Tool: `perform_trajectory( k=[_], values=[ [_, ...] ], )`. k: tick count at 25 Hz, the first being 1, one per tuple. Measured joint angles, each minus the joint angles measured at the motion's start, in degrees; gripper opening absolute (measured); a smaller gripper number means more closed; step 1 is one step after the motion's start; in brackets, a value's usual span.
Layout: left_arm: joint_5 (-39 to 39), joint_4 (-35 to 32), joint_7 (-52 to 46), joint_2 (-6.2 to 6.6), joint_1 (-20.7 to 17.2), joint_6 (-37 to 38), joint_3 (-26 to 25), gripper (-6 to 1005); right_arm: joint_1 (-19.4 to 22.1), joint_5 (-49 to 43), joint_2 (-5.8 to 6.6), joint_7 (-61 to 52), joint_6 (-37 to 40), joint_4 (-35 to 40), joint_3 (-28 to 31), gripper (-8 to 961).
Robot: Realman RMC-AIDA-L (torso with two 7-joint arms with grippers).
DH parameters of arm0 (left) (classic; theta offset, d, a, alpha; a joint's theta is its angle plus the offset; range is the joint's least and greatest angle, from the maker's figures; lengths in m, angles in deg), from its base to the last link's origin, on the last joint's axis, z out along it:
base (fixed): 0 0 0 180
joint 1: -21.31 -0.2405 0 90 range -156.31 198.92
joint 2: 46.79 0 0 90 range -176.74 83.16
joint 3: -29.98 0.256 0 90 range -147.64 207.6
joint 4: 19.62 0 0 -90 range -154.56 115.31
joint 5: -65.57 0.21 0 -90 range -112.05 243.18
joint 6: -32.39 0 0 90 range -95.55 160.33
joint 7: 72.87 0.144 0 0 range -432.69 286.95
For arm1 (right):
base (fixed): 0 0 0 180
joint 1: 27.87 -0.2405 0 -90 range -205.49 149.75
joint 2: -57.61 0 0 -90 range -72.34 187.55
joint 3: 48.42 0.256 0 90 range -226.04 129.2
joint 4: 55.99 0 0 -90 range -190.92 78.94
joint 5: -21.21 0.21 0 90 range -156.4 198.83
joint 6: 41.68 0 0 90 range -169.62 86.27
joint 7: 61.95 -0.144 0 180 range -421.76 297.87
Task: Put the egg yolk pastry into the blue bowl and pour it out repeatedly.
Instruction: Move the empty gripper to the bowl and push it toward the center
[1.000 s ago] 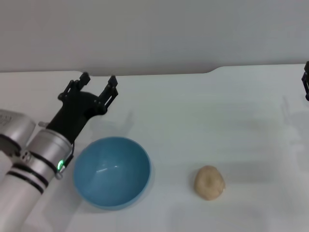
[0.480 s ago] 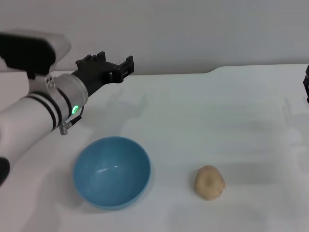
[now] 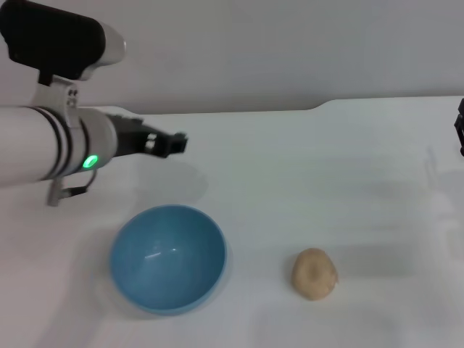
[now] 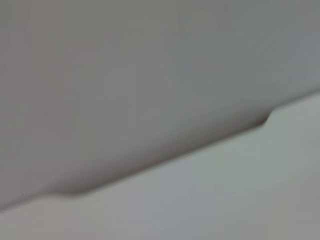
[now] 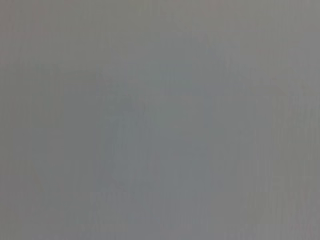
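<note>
Left claw [image 3: 174, 143] of mine hangs above the table [image 3: 326, 181] behind the blue bowl [image 3: 168, 258]; its opening I cannot tell. Egg yolk pastry [image 3: 315, 273] lies right of the bowl, apart.

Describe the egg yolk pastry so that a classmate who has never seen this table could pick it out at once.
Start at the white table and find the blue bowl near its front edge. The egg yolk pastry lies to the bowl's right, apart from it. It is a small, matte, pale tan lump, far smaller than the glossy bowl.
</note>
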Motion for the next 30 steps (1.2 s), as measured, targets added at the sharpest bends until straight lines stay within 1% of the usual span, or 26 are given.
perform_trajectory(
  k=[1,2,3,4,7,10,18,25,30],
  values=[
    [0.0,-0.9,0.1,0.02,0.5,-3.3,-1.0,724,0.0,0.0,0.0,0.0,0.0,0.0,0.0,466],
    [0.0,-1.7,0.2,0.02,1.3,-8.2,-2.5,724,-0.1,0.0,0.0,0.0,0.0,0.0,0.0,466],
    [0.0,-2.5,0.3,0.02,2.6,-15.1,-5.0,724,-0.2,0.0,0.0,0.0,0.0,0.0,0.0,466],
    [0.0,-2.5,0.3,0.02,2.6,-15.1,-5.0,724,-0.2,0.0,0.0,0.0,0.0,0.0,0.0,466],
    [0.0,-2.7,0.4,-0.06,3.7,-21.8,-7.3,723,-0.3,0.0,0.0,0.0,0.0,0.0,0.0,467],
    [0.3,-2.4,0.1,-0.06,5.2,-27.1,-8.3,723,-0.4,0.0,0.0,0.0,0.0,0.0,0.0,467],
    [2.8,-2.1,0.6,-0.13,7.6,-36.1,-7.5,723,-0.8,0.0,0.0,0.0,0.0,0.0,0.0,467],
    [2.2,-1.4,0.1,-0.36,8.3,-39.2,-6.0,722,-1.3,0.1,0.0,0.0,-0.7,0.0,0.0,466],
    [2.2,0.5,-2.0,-0.54,10.6,-40.5,-3.1,722,-1.5,0.2,0.0,0.0,-1.0,0.0,0.0,466]
  ],
)
